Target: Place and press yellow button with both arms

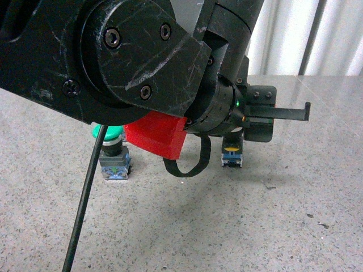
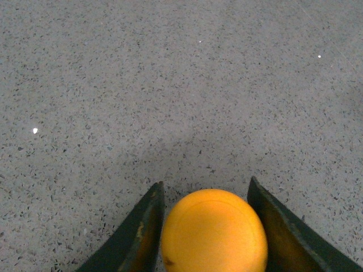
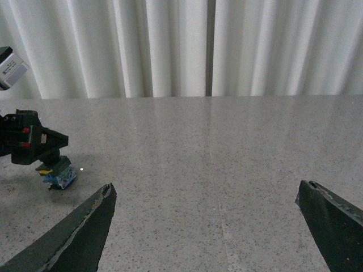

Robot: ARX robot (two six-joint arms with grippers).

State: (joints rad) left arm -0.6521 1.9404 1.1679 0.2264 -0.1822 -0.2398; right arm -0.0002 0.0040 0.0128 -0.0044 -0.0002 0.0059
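The yellow button's cap (image 2: 214, 232) sits between the two dark fingers of my left gripper (image 2: 205, 182), which is shut on it. In the front view the button's black body and blue-grey base (image 1: 232, 154) hang under the gripper, at or just above the speckled grey table (image 1: 227, 226); its cap is hidden there. The left arm (image 1: 142, 56) fills the upper front view. My right gripper (image 3: 207, 187) is open and empty, low over the table, well away from the button (image 3: 58, 173), which shows at the far side of the right wrist view.
A green-capped button (image 1: 113, 156) stands on the table, partly hidden behind the left arm. A black cable (image 1: 85, 204) hangs down in front. A red block (image 1: 156, 139) is fixed under the arm. A white curtain (image 3: 227, 45) hangs beyond the table's far edge.
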